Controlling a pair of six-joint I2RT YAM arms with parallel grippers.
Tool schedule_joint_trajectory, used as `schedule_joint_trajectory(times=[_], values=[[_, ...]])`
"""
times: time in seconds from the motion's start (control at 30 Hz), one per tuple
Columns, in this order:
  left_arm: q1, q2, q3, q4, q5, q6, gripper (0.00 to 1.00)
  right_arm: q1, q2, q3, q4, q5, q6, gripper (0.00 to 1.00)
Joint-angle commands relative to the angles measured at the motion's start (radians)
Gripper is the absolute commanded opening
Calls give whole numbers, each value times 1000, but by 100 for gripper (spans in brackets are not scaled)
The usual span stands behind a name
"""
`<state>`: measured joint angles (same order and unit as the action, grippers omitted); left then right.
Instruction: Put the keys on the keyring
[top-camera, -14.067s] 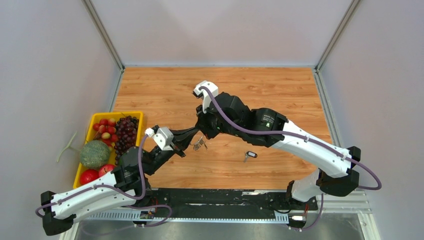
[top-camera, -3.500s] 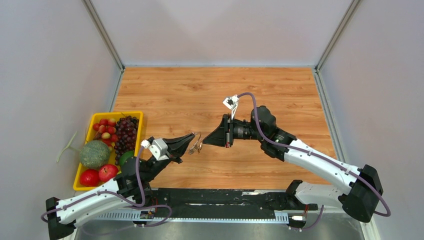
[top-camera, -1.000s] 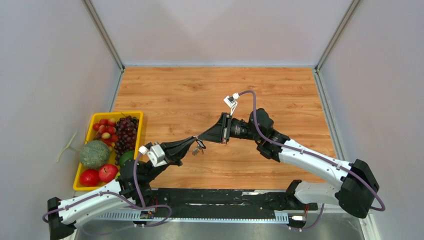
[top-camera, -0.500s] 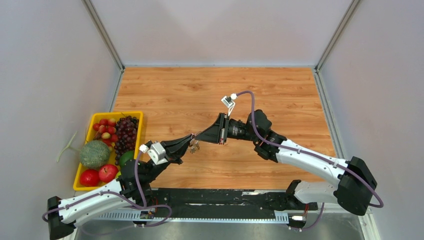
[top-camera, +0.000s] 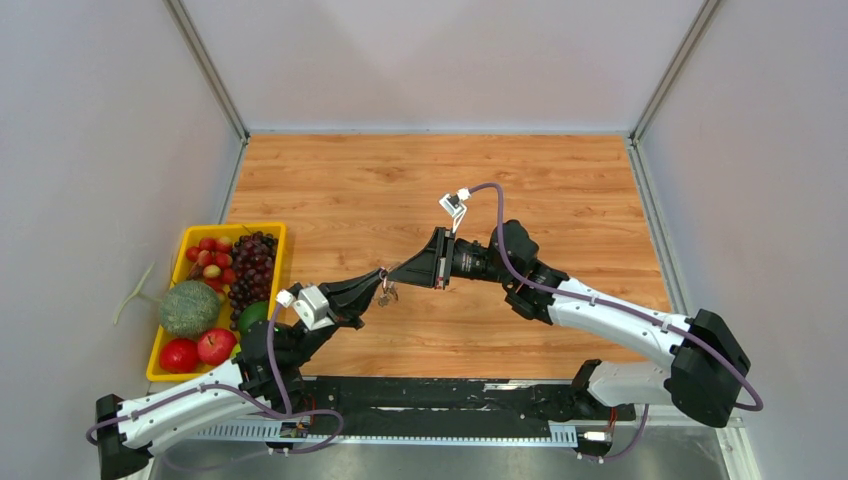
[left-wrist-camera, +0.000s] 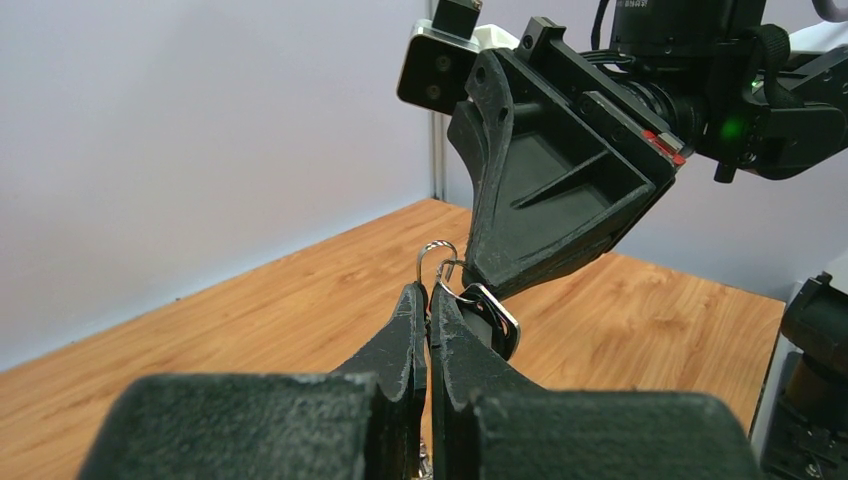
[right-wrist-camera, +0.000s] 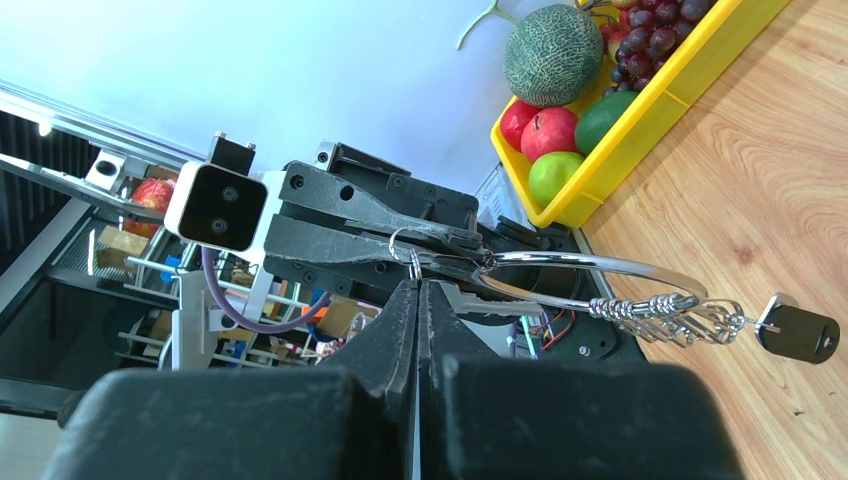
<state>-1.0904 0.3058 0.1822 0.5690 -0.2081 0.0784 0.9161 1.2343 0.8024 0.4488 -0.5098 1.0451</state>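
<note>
My left gripper (top-camera: 381, 281) is shut on the thin silver keyring (top-camera: 386, 293) and holds it above the table. In the right wrist view the keyring (right-wrist-camera: 600, 265) carries a cluster of all-silver keys (right-wrist-camera: 685, 318) and one black-headed key (right-wrist-camera: 800, 335) hanging at its end. My right gripper (top-camera: 393, 272) is shut, tip to tip with the left one. A second key shows at its fingertips: silver blade (right-wrist-camera: 500, 302), black head (left-wrist-camera: 497, 322). In the left wrist view my left gripper (left-wrist-camera: 428, 292) pinches the wire, which loops just above its tips.
A yellow tray (top-camera: 232, 228) of fruit stands at the left table edge, with a melon (top-camera: 188, 307), apples and grapes in it. It also shows in the right wrist view (right-wrist-camera: 640, 140). Grey walls close in the table at the back and both sides.
The black-headed key that lay on the table is gone from it. Over the last seconds the right gripper closed the gap to the left gripper's tip, and both have drifted slightly left.
</note>
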Motion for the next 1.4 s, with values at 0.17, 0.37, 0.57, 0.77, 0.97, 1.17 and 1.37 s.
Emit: schedule_joint_trajectory(times=[0.17,0.37,0.57,0.77,0.97,1.17,1.37], values=[[3,28,17,34,38,7,0,12,-36,32,41,11,-21,0],[2,9,11,35,71,5,0,12,-46,38,8,26,-47,0],[2,-33,0,44,108,-5,0,8,-65,12,-12,51,-53,0],[3,-43,3,49,160,-20,0,6,-66,16,-29,55,-57,0],[3,-43,3,50,164,-21,0,9,-39,28,-17,20,-53,0],[3,-31,4,46,145,-19,0,16,-42,41,-39,3,-85,5],[3,-28,4,45,135,-17,0,18,-96,61,-127,28,-157,37]])
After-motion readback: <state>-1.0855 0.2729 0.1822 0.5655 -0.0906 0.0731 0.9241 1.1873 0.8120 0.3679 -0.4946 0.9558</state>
